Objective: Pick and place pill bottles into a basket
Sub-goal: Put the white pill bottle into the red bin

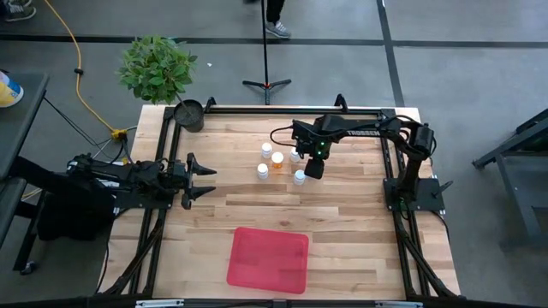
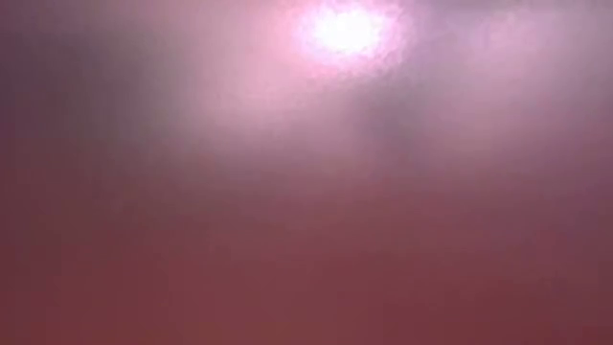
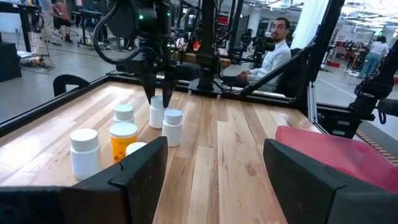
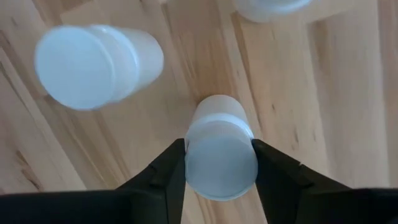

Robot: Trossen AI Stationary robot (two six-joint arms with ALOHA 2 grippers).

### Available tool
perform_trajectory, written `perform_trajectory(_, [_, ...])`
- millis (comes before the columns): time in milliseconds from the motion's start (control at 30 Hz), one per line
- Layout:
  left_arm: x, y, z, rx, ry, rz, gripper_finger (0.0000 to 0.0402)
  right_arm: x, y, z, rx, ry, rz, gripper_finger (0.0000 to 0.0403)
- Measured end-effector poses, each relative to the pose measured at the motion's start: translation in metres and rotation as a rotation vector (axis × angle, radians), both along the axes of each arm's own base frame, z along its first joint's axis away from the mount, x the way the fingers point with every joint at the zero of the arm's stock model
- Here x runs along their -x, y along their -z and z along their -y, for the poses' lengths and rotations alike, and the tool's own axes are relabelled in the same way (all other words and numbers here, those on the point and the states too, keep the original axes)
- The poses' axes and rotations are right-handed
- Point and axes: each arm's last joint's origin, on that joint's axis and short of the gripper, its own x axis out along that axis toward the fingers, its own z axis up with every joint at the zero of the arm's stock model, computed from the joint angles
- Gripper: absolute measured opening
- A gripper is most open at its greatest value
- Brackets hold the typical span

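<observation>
Right gripper [image 4: 217,165] is down over the bottle cluster at the far-centre of the desk [image 1: 342,222], jaws pinching one pill bottle [image 4: 219,155] by its white cap, one finger each side. Grip looks centred in the right wrist view. The held bottle stands upright on the wood, not yet lifted.

Other pill bottles [image 1: 266,161] stand close by, approx. five loose in the high view; the nearest neighbour [image 4: 93,62] is just beside the held one but apart from it. Exact count is uncertain, as the arm hides part of the cluster.

Basket [image 1: 267,258] sits near-centre on the desk, well apart from the cluster, nothing in it.

Left gripper [image 1: 204,180] waits at the left edge, jaws spread, holding nothing.

Low view is washed out, no use.

Recommendation for the step in hand: lift straight up before any sideways travel, so the neighbours are not knocked over. Carry toward the near side, lower inside the basket walls, then release.
</observation>
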Motion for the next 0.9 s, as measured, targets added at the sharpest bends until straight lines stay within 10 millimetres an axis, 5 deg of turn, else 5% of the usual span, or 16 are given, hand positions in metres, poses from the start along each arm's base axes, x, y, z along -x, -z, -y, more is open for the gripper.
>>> perform_trajectory(567, [0.000, 0.000, 0.000, 0.000, 0.000, 0.000, 0.0298, -0.015, -0.089, -0.016, 0.111, -0.015, -0.021, 0.0143])
perform_trajectory(900, [0.000, 0.000, 0.000, 0.000, 0.000, 0.000, 0.0298, -0.019, -0.147, -0.052, 0.125, -0.021, 0.055, 0.0143])
